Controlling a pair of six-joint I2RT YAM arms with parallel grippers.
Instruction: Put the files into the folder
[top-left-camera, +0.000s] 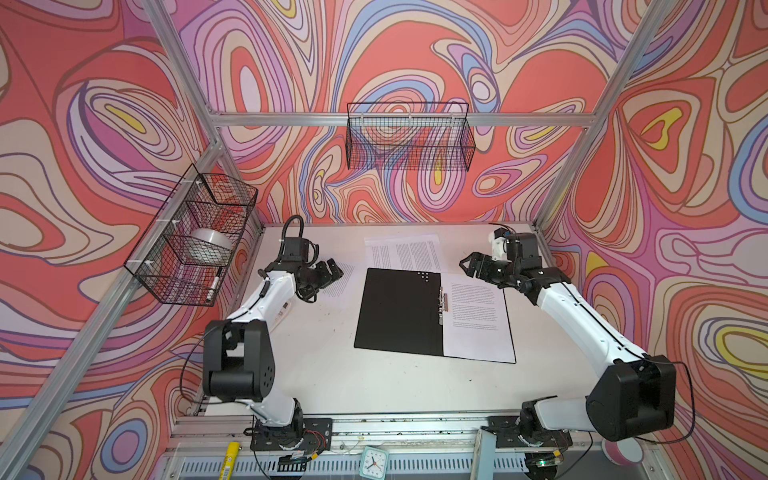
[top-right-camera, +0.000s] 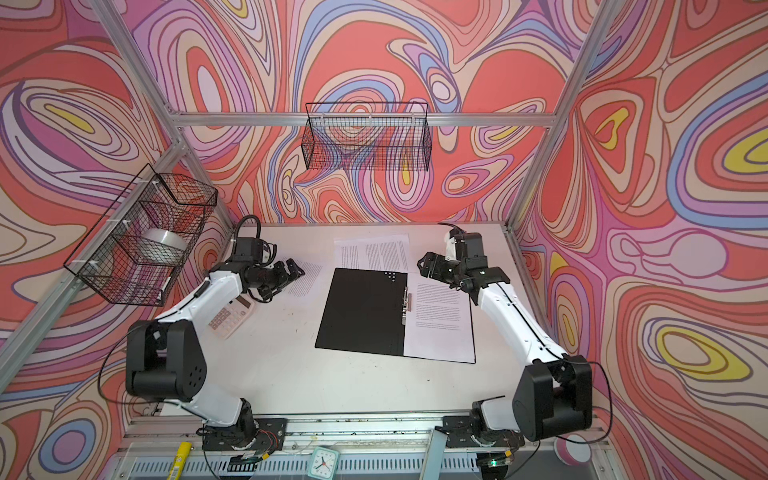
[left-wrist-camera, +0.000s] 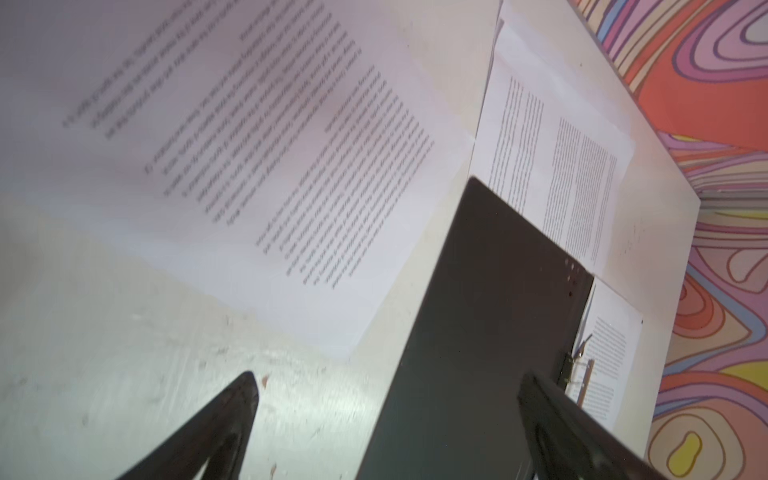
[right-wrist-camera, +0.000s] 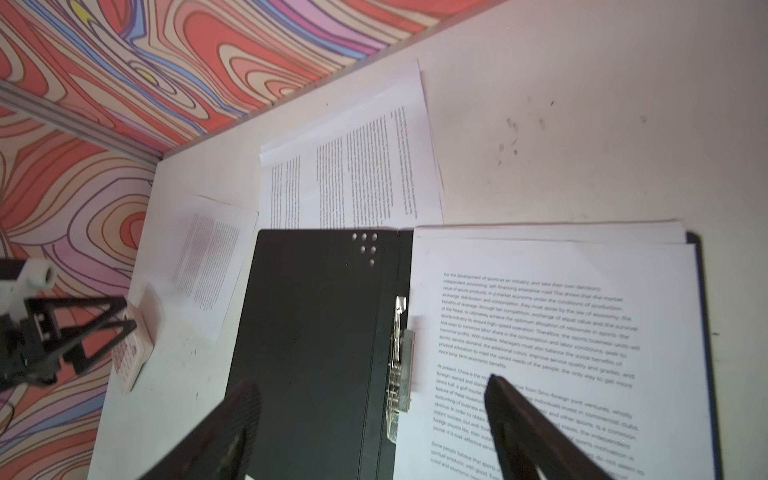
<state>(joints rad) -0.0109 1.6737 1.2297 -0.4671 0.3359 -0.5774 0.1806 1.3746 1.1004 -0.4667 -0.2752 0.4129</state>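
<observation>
1. Top views both show me the folder (top-left-camera: 397, 311) open mid-table, black inside up, with files (top-left-camera: 478, 324) on its right half.
2. Left wrist view adds: left gripper (left-wrist-camera: 386, 376) jaws wide, empty.
3. Right wrist view: right gripper (right-wrist-camera: 372, 382) wide, empty; spine clip (right-wrist-camera: 401, 353) plainly visible.

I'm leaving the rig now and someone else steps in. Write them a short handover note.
Thin flat folder, black inside, lies open on the white table.
Left gripper: open, empty, by the single white printed paper sheet left of it.
Right gripper: open, empty, near the far edge of its right half.
Done: white printed sheets lie on its right half.
Left: the single sheet and the white printed stack beyond its far edge are outside; folder unclosed.
</observation>
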